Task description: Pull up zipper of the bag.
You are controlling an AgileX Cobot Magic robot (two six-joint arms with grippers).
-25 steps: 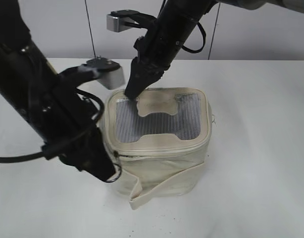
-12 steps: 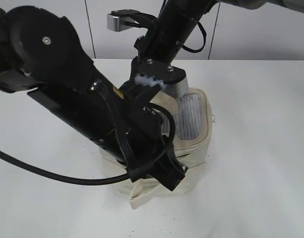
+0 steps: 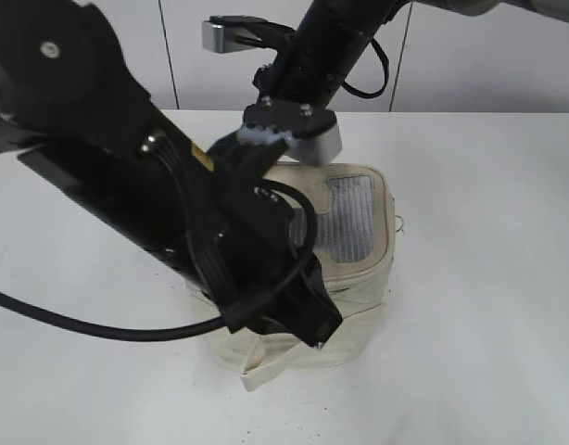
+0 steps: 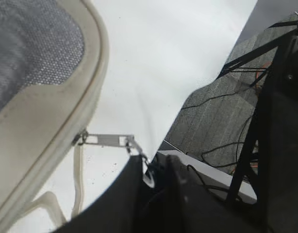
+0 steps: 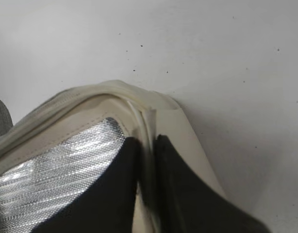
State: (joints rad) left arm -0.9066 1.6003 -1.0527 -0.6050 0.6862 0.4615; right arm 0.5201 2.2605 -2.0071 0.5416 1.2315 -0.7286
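Note:
A cream fabric bag [image 3: 359,297] with a silvery mesh lid [image 3: 351,218] stands on the white table. My left gripper [image 4: 156,167] is opening at the ring of the metal zipper pull [image 4: 110,141], drawn taut from the bag's front edge [image 4: 57,121]. In the exterior view my left arm [image 3: 173,213] covers most of the bag and the pull. My right gripper [image 5: 146,150] is opening around the bag's rim [image 5: 139,109] at the far corner, beside the mesh lid [image 5: 57,165].
The white table [image 3: 488,278] extends around the bag. A loose cream strap [image 3: 275,362] hangs at the bag's front. Beyond the table edge the left wrist view shows grey floor with cables [image 4: 212,116] and a dark frame.
My left arm has swung from the bag's left front corner across to the right along the front edge with the pull, now covering most of the bag. The right arm stays put.

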